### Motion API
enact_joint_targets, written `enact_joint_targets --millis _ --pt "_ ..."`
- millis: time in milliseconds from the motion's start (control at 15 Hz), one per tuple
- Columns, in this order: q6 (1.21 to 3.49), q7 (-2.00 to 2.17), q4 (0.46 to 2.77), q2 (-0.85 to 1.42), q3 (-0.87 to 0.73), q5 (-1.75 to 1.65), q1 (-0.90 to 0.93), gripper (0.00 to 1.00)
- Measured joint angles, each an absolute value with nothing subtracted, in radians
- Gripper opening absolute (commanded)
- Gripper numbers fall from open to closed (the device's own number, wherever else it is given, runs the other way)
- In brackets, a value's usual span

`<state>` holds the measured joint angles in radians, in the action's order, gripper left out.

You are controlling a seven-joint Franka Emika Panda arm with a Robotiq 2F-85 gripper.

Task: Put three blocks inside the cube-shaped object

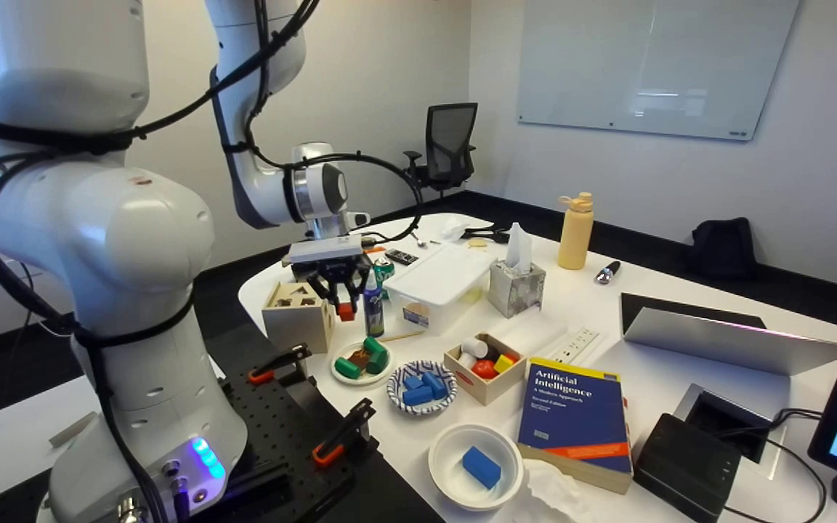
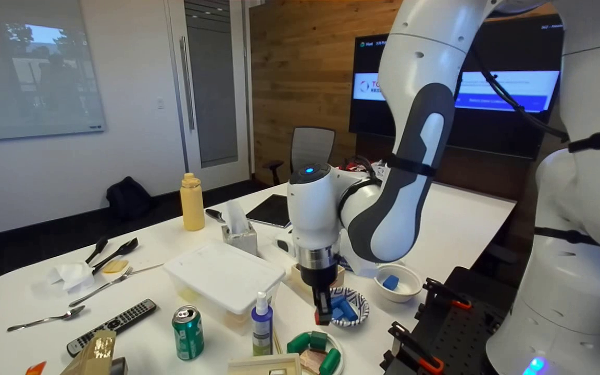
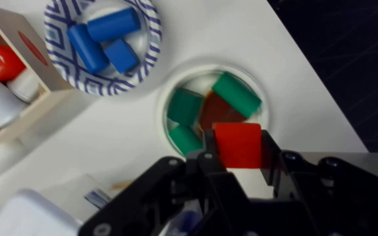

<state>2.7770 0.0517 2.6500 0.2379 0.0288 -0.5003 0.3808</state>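
My gripper (image 3: 236,147) is shut on a red block (image 3: 238,147), one finger on each side. In both exterior views the gripper (image 1: 340,290) (image 2: 323,307) points down and holds the red block (image 1: 346,312) above the table. The tan wooden cube-shaped box (image 1: 295,330) has shaped holes in its top; the red block appears at its side in that view. Only part of the box's top (image 2: 264,366) shows at the bottom edge of an exterior view. Several blue blocks (image 3: 112,26) lie in a patterned bowl (image 3: 55,36). A blue block (image 1: 482,467) lies in a white bowl (image 1: 442,476).
A plate (image 3: 163,108) with green blocks (image 3: 236,95) lies below the gripper. A spray bottle (image 1: 374,309), a green can (image 2: 188,333) and a lidded plastic container (image 1: 444,280) stand near the cube box. A small wooden box (image 1: 487,388) holds mixed pieces. A book (image 1: 575,414) lies beyond it.
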Motion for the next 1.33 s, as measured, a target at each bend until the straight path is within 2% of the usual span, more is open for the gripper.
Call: enact_joint_targets --millis 333,533,800,1333 --pt "2.584 0.160 2.511 0.193 0.279 -0.377 0.481 0.08" --pt "2.411 0.245 2.377 0.176 0.361 -0.342 0.527 0.08" --pt "2.339 0.394 2.315 0.204 0.335 -0.407 0.535 0.08" --pt "2.417 0.384 2.302 0.423 0.252 -0.381 0.464 0.08"
